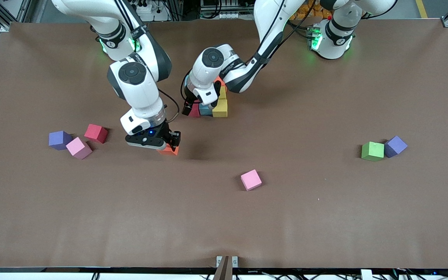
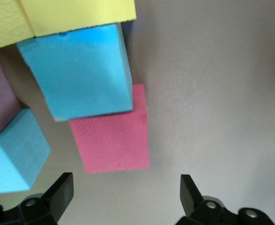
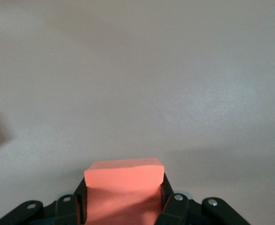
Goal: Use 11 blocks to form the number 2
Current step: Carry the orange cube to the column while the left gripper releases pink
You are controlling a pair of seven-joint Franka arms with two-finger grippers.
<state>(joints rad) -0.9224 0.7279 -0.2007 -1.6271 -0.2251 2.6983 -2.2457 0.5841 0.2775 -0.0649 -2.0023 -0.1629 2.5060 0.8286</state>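
— So, what are the grippers doing?
— The right gripper (image 3: 124, 199) pinches an orange block (image 3: 124, 185) above the table (image 1: 325, 214). The left gripper (image 2: 127, 190) is spread wide over a red block (image 2: 114, 140) that it doesn't touch.
— And the number 2 (image 1: 213, 104)?
— Partly built under the left gripper: red, blue, yellow, orange cubes touching. Loose pink (image 1: 251, 179) and green (image 1: 372, 151) blocks lie well apart.

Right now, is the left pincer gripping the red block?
No, the left pincer is open, its fingers apart and clear of the red block.
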